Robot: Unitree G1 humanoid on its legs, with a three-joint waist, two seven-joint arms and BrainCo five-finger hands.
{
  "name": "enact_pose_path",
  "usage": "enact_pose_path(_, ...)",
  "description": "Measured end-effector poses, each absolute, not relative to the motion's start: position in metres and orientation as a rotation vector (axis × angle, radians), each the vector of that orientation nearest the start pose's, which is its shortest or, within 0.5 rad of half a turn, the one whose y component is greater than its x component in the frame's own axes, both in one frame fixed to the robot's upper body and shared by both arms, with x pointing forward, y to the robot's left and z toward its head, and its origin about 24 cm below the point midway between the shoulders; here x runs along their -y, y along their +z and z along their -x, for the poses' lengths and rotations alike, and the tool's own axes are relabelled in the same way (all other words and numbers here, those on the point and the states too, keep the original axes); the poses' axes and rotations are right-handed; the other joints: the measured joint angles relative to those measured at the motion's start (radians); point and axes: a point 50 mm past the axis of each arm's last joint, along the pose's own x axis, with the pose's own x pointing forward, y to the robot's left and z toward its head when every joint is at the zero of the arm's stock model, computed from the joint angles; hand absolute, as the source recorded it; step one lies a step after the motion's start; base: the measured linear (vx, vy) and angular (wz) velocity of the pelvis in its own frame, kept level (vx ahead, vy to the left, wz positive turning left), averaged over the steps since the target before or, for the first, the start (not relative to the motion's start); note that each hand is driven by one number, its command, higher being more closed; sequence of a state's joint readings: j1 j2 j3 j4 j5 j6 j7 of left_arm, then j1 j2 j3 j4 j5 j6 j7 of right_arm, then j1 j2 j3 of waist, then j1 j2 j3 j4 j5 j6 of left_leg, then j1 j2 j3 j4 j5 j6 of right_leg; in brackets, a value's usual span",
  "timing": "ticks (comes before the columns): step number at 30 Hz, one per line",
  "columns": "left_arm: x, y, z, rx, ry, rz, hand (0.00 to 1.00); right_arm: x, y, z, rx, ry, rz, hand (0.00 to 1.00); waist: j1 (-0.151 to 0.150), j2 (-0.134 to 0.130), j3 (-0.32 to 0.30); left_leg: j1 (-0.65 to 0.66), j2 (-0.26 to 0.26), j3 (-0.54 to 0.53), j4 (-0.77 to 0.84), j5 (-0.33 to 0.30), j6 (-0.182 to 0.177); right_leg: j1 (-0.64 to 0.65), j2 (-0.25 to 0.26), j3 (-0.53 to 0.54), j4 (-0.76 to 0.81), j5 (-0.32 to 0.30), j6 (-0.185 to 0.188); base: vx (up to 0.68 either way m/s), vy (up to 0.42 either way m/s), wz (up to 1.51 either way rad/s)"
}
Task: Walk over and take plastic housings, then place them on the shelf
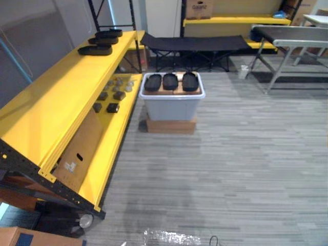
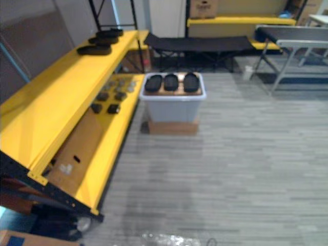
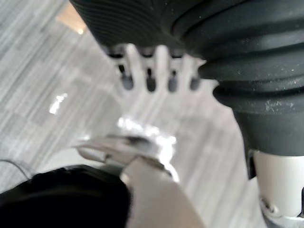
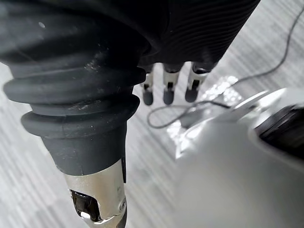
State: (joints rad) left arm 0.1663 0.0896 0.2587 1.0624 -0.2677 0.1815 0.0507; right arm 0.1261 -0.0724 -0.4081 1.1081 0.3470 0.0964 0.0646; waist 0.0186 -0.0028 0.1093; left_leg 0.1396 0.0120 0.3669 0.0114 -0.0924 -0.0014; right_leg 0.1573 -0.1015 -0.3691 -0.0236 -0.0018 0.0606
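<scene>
Atop the pale storage bin [image 1: 172, 108] beside the yellow shelf [image 1: 51, 107], three black plastic housings [image 1: 170, 81] lie in a row, well apart from the robot. Its left hand [image 3: 160, 64] and right hand [image 4: 168, 88] hang over the floor, fingers straight, holding nothing.

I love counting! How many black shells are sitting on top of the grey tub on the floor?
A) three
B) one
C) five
A: three black shells lie side by side in a row on top of the grey tub.
</scene>
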Motion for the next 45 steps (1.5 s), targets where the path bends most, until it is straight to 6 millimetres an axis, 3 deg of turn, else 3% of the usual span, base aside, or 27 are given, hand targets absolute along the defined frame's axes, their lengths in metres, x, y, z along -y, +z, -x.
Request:
enact_pose_path(2, -0.214, -0.17, -0.042, -1.319, 0.515, 0.311, 0.0, 0.217, -0.167, -0.067, -1.141, -0.564, -0.527, 0.0, 0.001, -0.004, 0.018, 0.001, 0.002, 0.009, 0.029, -0.017, -0.003, 0.006, -0.001, 0.018, -0.003, 0.003, 0.003, 0.08, 0.026, -0.19)
enact_pose_path(6, -0.218, -0.169, -0.05, -1.29, 0.494, 0.302, 0.0, 0.216, -0.167, -0.072, -1.148, -0.566, -0.523, 0.0, 0.006, -0.022, 0.032, 0.001, 0.002, 0.007, 0.032, -0.022, -0.001, 0.006, -0.002, 0.019, -0.003, 0.003, 0.005, 0.04, 0.033, -0.02)
enact_pose_path(10, -0.218, -0.167, -0.061, -1.248, 0.47, 0.318, 0.0, 0.216, -0.165, -0.081, -1.14, -0.529, -0.478, 0.0, 0.011, -0.019, 0.07, -0.045, 0.003, 0.007, 0.056, -0.036, 0.011, -0.04, -0.006, 0.024, 0.009, 0.003, 0.007, -0.04, 0.02, -0.04)
enact_pose_path(11, -0.217, -0.166, -0.07, -1.224, 0.467, 0.339, 0.0, 0.216, -0.164, -0.088, -1.126, -0.516, -0.464, 0.0, 0.012, -0.026, 0.085, -0.091, 0.011, 0.004, 0.098, -0.05, 0.016, -0.071, -0.008, 0.024, 0.024, 0.003, 0.008, -0.11, 0.0, 0.02)
enact_pose_path(13, -0.216, -0.159, -0.1, -1.141, 0.42, 0.347, 0.0, 0.218, -0.158, -0.111, -1.066, -0.499, -0.439, 0.0, 0.012, -0.004, 0.163, -0.192, 0.043, 0.0, 0.222, -0.09, 0.028, -0.135, -0.007, 0.024, 0.071, 0.003, 0.007, -0.16, 0.0, 0.01)
enact_pose_path(15, -0.217, -0.151, -0.126, -1.079, 0.376, 0.311, 0.0, 0.216, -0.149, -0.138, -0.994, -0.465, -0.426, 0.0, 0.017, -0.002, 0.237, -0.258, 0.064, -0.003, 0.298, -0.111, 0.037, -0.183, -0.005, 0.028, 0.106, 0.005, 0.005, -0.21, 0.037, -0.02)
enact_pose_path(18, -0.222, -0.143, -0.144, -0.998, 0.372, 0.298, 0.0, 0.214, -0.142, -0.156, -0.933, -0.438, -0.404, 0.0, 0.026, -0.019, 0.269, -0.308, 0.08, -0.005, 0.356, -0.137, 0.038, -0.217, -0.002, 0.039, 0.127, 0.007, 0.006, -0.12, 0.036, -0.04)
enact_pose_path(21, -0.22, -0.137, -0.158, -0.949, 0.35, 0.268, 0.0, 0.212, -0.138, -0.163, -0.908, -0.419, -0.401, 0.0, 0.027, -0.016, 0.289, -0.338, 0.086, -0.012, 0.408, -0.161, 0.039, -0.241, -0.004, 0.042, 0.161, -0.003, 0.008, -0.04, 0.05, 0.01)
enact_pose_path(25, -0.219, -0.13, -0.172, -0.898, 0.344, 0.254, 0.0, 0.205, -0.138, -0.168, -0.91, -0.377, -0.381, 0.0, 0.028, -0.017, 0.317, -0.367, 0.088, -0.028, 0.456, -0.172, 0.028, -0.268, -0.015, 0.042, 0.217, -0.027, 0.009, -0.02, 0.026, 0.05)
enact_pose_path(34, -0.214, -0.129, -0.175, -0.891, 0.333, 0.212, 0.0, 0.203, -0.136, -0.172, -0.894, -0.354, -0.369, 0.0, 0.033, -0.015, 0.325, -0.384, 0.111, -0.033, 0.488, -0.188, 0.021, -0.313, -0.016, 0.054, 0.3, -0.075, -0.008, -0.03, -0.01, -0.03)
enact_pose_path(37, -0.213, -0.13, -0.173, -0.879, 0.34, 0.183, 0.0, 0.204, -0.139, -0.164, -0.899, -0.349, -0.373, 0.0, 0.032, -0.015, 0.324, -0.345, 0.111, -0.034, 0.475, -0.187, 0.023, -0.283, -0.015, 0.054, 0.305, -0.084, -0.009, 0.02, -0.033, 0.01)
enact_pose_path(39, -0.21, -0.133, -0.166, -0.893, 0.349, 0.184, 0.0, 0.206, -0.144, -0.147, -0.915, -0.349, -0.373, 0.0, 0.031, -0.01, 0.314, -0.279, 0.097, -0.034, 0.429, -0.177, 0.023, -0.221, -0.016, 0.046, 0.272, -0.083, -0.007, 0.07, -0.026, 0.09)
enact_pose_path(45, -0.203, -0.146, -0.136, -0.962, 0.383, 0.193, 0.0, 0.208, -0.152, -0.12, -0.962, -0.338, -0.332, 0.0, 0.026, 0.018, 0.211, -0.208, 0.064, -0.041, 0.34, -0.151, 0.02, -0.149, -0.02, 0.025, 0.201, -0.071, 0.008, 0.09, -0.007, 0.09)
